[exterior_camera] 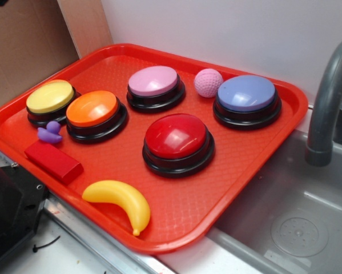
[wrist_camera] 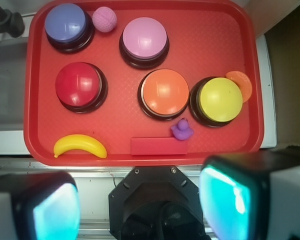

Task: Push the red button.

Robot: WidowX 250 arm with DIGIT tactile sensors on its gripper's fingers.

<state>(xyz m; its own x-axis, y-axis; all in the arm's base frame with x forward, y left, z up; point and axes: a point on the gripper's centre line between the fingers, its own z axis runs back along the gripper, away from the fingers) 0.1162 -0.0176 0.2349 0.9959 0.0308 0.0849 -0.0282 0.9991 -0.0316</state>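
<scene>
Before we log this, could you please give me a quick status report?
Tool open, high above tray. Red button untouched. Nothing in the way.

Plain white wall (exterior_camera: 228, 28) behind, meeting a brown cardboard panel (exterior_camera: 22, 45) at the left. Grey sink basin (exterior_camera: 290, 222) set low at the right, round drain (exterior_camera: 300, 235) in its floor, curved grey faucet (exterior_camera: 328, 103) rising beside it. Pale surface (exterior_camera: 79, 254) along the near edge, trimmed with a metal strip. Soft, even light, faint glare on the basin. From the wrist view, sink at left, brown panel at right.
</scene>
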